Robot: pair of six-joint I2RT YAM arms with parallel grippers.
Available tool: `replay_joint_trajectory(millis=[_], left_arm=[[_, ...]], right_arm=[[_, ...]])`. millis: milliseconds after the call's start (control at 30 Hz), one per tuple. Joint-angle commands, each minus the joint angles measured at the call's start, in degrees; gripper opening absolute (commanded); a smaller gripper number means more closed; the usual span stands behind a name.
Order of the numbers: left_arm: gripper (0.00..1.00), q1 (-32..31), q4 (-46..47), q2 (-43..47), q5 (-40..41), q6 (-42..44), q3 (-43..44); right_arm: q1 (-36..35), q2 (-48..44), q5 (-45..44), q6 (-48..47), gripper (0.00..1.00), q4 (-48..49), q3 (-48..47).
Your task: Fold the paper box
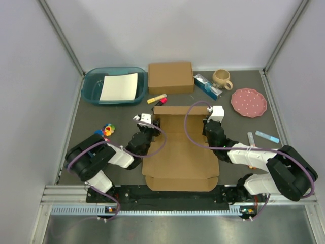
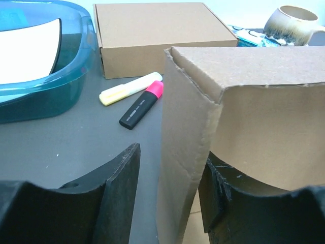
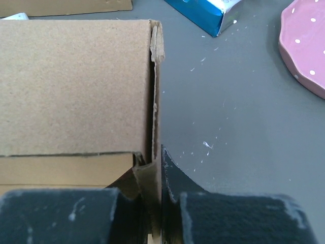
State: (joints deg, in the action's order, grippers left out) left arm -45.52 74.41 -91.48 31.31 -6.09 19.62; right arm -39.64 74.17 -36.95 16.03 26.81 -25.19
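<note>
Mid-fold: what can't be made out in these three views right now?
- Left wrist view: the paper box wall covers part of the left gripper's inner finger; contact there is unclear.
- Right wrist view: cardboard hides one fingertip of the right gripper, which pinches a wall.
- Top view: the wrists hide both sets of fingertips; the pale blue strip beside the right arm is too small to identify.

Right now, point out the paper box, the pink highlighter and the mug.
paper box (image 1: 180, 155), top external view, flat middle panel.
pink highlighter (image 2: 141, 105), left wrist view, black barrel.
mug (image 2: 292, 28), left wrist view, side wall.
</note>
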Motion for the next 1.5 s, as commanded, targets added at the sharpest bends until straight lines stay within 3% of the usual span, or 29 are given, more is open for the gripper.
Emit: replay_joint_trajectory(millis=[0, 67, 100, 200, 233, 500, 567, 600, 700, 967, 1067, 1300, 1467], left_arm=[[0.48, 0.3, 3.5, -2.0, -2.0, 0.2, 2.4], [0.42, 0.3, 4.3, -2.6, -1.5, 0.5, 2.6], [0.31, 0.3, 4.9, -3.0, -1.4, 0.5, 2.5], [0.14, 0.4, 6.9, -3.8, -1.6, 0.7, 2.3], [0.01, 0.4, 7.1, -4.0, -1.7, 0.7, 2.3], [0.00, 0.3, 9.7, -5.2, -2.0, 3.8, 1.7], [0.00, 0.3, 9.4, -5.1, -1.1, 4.3, 1.6], [0.00, 0.3, 9.0, -4.9, -0.9, 4.4, 1.6], [0.00, 0.3, 8.9, -4.8, -0.1, 4.8, 1.4], [0.00, 0.1, 8.1, -5.2, 2.6, 5.0, 1.5], [0.00, -0.3, 8.0, -5.3, 4.2, 5.5, 1.5], [0.00, -1.6, 14.1, -6.4, 7.7, 9.3, 0.9], [0.00, -2.8, 21.2, -10.2, 8.2, 13.6, -0.6]], right_arm=[[-0.5, -0.6, 2.1, 0.6, 0.00, -1.3, -1.3], [-0.5, -0.5, 2.2, 0.6, 0.00, -1.2, -1.3], [-0.5, -0.5, 2.3, 0.7, 0.00, -1.2, -1.3], [-0.5, -0.4, 2.5, 0.6, 0.00, -1.2, -1.2], [-0.4, -0.5, 2.4, 0.6, 0.00, -1.2, -1.1], [-0.5, -0.6, 2.6, 0.9, 0.02, -2.1, -1.4], [-0.5, -1.0, 3.7, 1.1, 0.16, -3.0, -1.8], [-0.5, -1.3, 4.1, 2.1, 0.31, -4.6, -1.9], [-0.5, -3.1, 5.6, 3.3, 0.46, -7.2, -1.8], [-0.6, -15.2, 14.0, 4.1, 0.69, -12.9, 2.1], [-0.6, -23.3, 17.9, 4.3, 0.90, -16.3, 3.9], [-0.6, -44.1, 18.1, 7.0, 0.94, -26.2, 6.3], [-0.6, -51.8, 14.5, 10.9, 0.94, -24.1, 7.0]])
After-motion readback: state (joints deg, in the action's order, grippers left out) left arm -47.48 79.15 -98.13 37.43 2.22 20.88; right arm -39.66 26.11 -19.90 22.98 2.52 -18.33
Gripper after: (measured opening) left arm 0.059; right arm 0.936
